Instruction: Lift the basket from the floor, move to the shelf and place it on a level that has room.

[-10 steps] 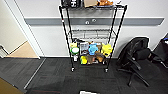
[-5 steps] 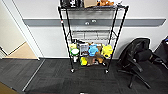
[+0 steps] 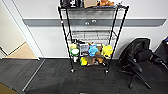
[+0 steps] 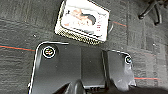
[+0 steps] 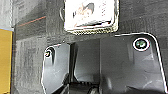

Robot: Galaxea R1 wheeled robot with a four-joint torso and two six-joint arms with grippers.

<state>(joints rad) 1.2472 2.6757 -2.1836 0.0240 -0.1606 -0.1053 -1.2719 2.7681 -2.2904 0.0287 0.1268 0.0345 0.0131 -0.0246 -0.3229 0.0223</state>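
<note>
The basket (image 4: pixel 83 21) sits on the dark carpet floor (image 4: pixel 22 30), a magazine cover facing up. The shelf (image 3: pixel 92 37) stands against the wall, its second level (image 3: pixel 91 35) bare. Whether either gripper is open cannot be told.

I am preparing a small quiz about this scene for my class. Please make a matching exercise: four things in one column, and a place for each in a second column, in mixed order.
Things:
1. basket
2. office chair
3. black bag
4. blue toy

Places:
a. on the top tier of the rack
b. on the dark grey carpet, seen from the wrist cameras
c. on a lower tier of the rack, among colourful things
d. on the floor to the right of the rack, by the wall

Pairs: 1-b, 2-d, 3-a, 4-c
</note>
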